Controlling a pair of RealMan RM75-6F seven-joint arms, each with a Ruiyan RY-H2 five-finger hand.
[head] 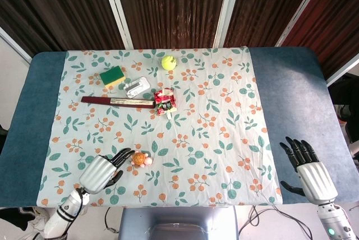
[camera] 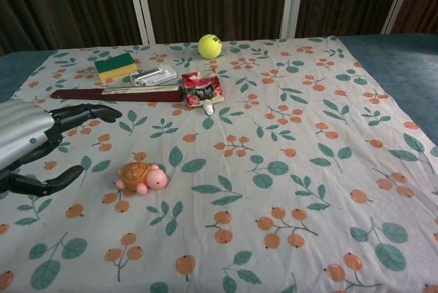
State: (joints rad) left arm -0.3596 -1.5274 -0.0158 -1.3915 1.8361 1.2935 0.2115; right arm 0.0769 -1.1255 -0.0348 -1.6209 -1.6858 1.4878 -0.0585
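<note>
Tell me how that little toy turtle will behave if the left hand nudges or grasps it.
The toy turtle looks small and glossy, likely light plastic, so a nudge from the left hand would probably slide it across the floral cloth rather than tip it: it sits low and flat. Its rounded shell may slip between fingers. It seems rigid, not floppy.

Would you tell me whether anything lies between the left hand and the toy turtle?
Nothing: in the chest view only bare floral cloth separates the left hand from the toy turtle.
</note>
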